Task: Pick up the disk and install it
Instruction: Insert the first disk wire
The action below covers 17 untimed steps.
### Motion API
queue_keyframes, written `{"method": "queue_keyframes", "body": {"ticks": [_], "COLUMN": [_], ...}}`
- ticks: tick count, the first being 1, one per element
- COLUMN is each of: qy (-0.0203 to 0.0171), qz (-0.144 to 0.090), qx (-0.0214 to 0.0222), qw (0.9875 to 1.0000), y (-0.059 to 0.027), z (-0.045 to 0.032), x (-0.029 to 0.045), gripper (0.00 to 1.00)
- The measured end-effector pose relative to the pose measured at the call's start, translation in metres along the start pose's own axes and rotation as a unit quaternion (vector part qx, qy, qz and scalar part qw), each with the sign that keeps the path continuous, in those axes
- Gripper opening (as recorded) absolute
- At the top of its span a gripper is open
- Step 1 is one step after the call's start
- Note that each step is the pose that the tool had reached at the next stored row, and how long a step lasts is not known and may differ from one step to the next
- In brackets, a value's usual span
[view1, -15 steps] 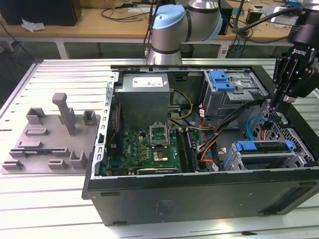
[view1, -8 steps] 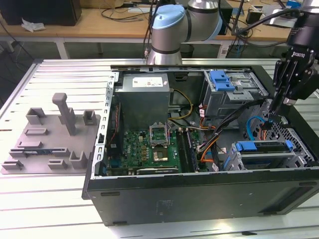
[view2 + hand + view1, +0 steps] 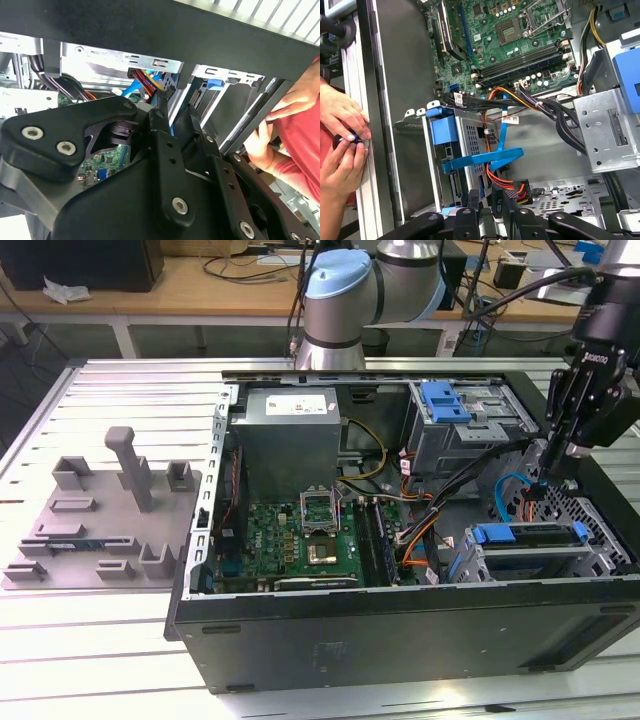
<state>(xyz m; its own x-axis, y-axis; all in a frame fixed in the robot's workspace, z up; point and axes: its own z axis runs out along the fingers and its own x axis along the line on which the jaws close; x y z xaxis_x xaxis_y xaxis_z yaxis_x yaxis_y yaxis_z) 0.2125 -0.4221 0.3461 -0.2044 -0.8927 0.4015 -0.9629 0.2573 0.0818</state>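
Blue-framed, one disk (image 3: 530,536) sits near two hands (image 3: 342,117).

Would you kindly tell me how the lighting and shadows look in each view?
Exterior view: even light, with the slatted table bright. Second wrist view: the black gripper looms dark against the table's bright slats. First wrist view: the motherboard is well lit, while the case wall beside it looks dark.

Slatted metal table (image 3: 100,660), wooden bench (image 3: 200,290) behind
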Motion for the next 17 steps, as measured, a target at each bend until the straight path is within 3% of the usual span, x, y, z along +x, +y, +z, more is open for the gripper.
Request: {"method": "queue_keyframes", "body": {"ticks": [9, 12, 17], "qy": [0.0036, 0.0048, 0.0084], "qz": [0.002, 0.011, 0.013], "qx": [-0.0001, -0.0033, -0.0033], "qw": [1.0, 0.9999, 0.9999], "y": [-0.0005, -0.0024, -0.0024], "z": [0.0035, 0.0057, 0.0064], "x": [-0.0057, -0.0072, -0.0082], "gripper": [0.32, 0.32, 0.32]}}
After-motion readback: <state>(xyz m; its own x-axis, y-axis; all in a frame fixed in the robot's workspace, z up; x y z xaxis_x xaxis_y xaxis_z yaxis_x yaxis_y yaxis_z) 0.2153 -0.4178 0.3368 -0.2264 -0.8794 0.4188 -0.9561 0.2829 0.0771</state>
